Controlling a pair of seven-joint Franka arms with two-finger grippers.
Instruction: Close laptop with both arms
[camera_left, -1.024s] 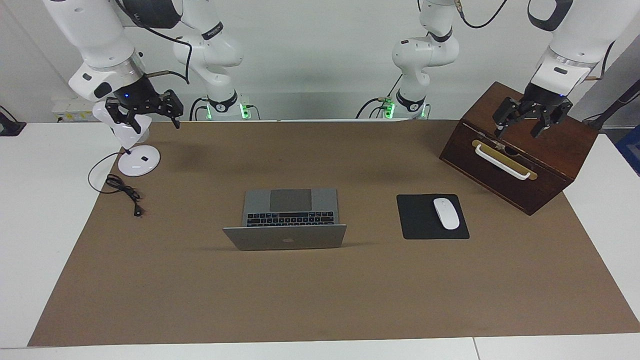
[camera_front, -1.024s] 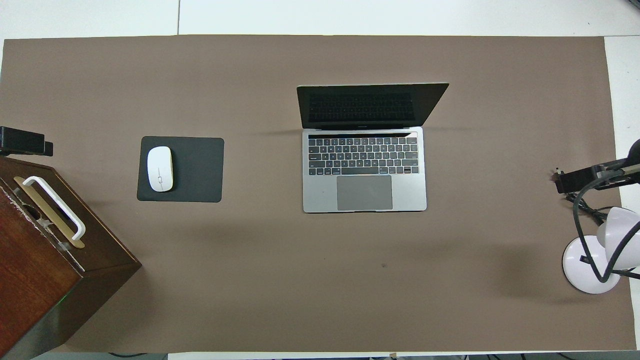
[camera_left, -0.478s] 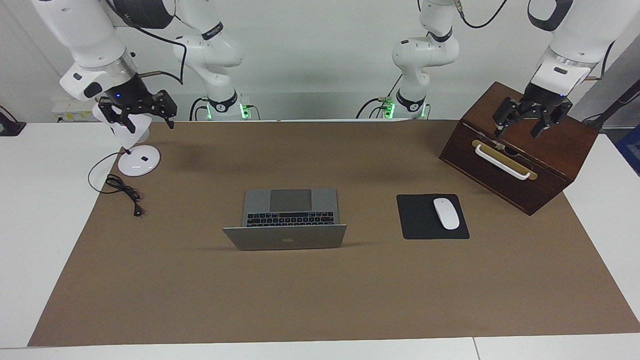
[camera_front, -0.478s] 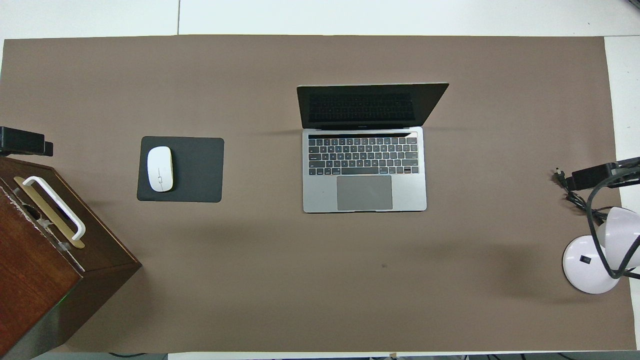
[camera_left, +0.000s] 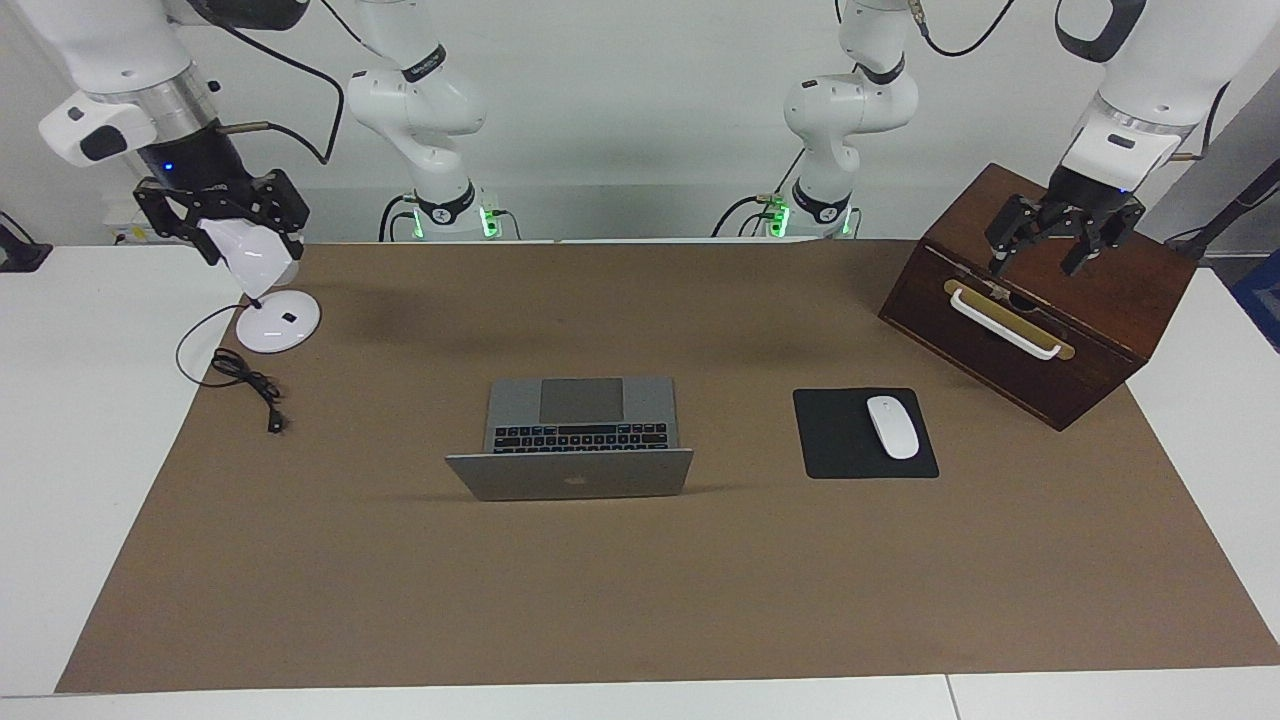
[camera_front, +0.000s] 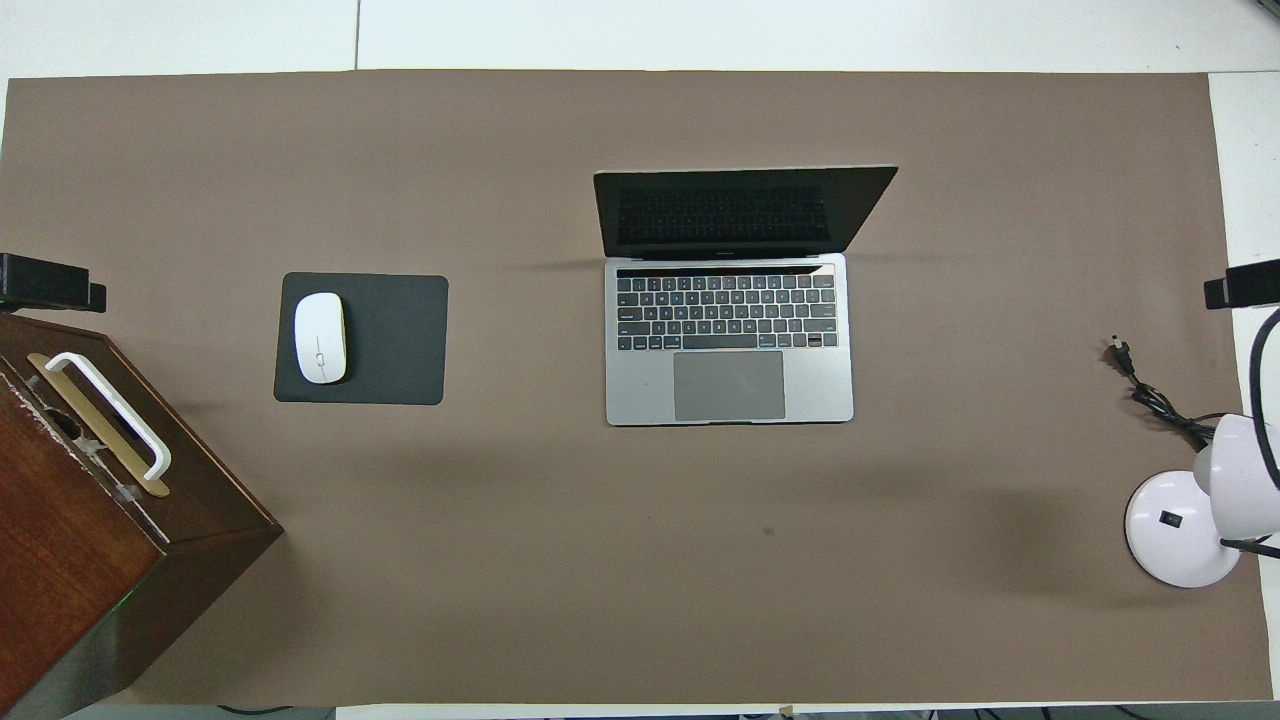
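Since the earlier frames the right gripper (camera_left: 222, 222) has been carried outward and upward, toward the edge of the counter (camera_left: 90, 420) at the right arm's end, and is now held over the white desk lamp (camera_left: 262, 290); nothing else has been shifted. Its fingers (camera_left: 160, 212) are spread apart with nothing between them. In the overhead view only a dark tip of it is caught at the frame's edge.

The left gripper (camera_left: 1062, 238) is held over the top of the brown wooden drawer box (camera_left: 1120, 300) at the left arm's end, fingers apart and empty; that arm is waiting.

The laptop (camera_left: 575, 440) is left open in the middle of the brown mat (camera_left: 640, 600), its lid upright with the apple logo turned away from the robots and its keyboard and trackpad toward them. It is well apart from both sets of fingers, lying between them. Its screen is seen dark in the overhead view.

A black mouse pad (camera_left: 840, 435) with a white mouse (camera_left: 892, 427) is laid beside the laptop toward the left arm's end. The drawer box is cut off by the frame in the overhead view, and the lamp's head is partly covered by the right gripper in the facing view.
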